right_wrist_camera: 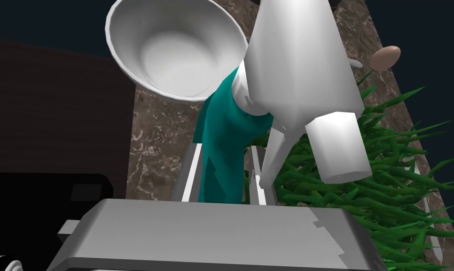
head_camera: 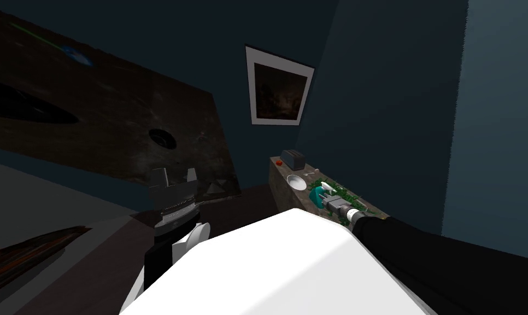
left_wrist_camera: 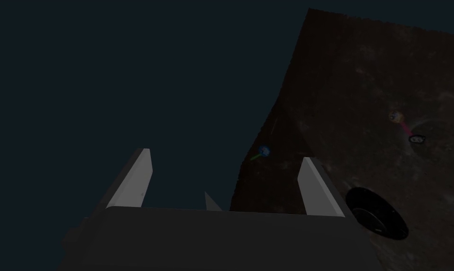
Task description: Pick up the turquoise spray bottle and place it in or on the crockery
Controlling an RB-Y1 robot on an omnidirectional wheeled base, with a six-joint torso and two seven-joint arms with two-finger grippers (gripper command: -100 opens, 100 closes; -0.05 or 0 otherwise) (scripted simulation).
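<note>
The turquoise spray bottle (right_wrist_camera: 223,136) with a white trigger head (right_wrist_camera: 299,61) sits between the fingers of my right gripper (right_wrist_camera: 223,176), which press its sides. In the head view the bottle (head_camera: 315,193) and right gripper (head_camera: 324,198) hang over a narrow stone-topped counter (head_camera: 283,180). A white bowl (right_wrist_camera: 174,49) stands just beyond the bottle, also seen as a bowl (head_camera: 295,182) on the counter. My left gripper (head_camera: 173,176) is raised by my chest, its fingers (left_wrist_camera: 136,181) standing wide apart with nothing between them.
A green leafy plant (right_wrist_camera: 386,188) lies beside the bottle on the counter. A dark toaster (head_camera: 293,158) and a small red object (head_camera: 279,162) stand at the counter's far end. A dark brown picture (head_camera: 93,126) with black round shapes hangs on the wall to the left.
</note>
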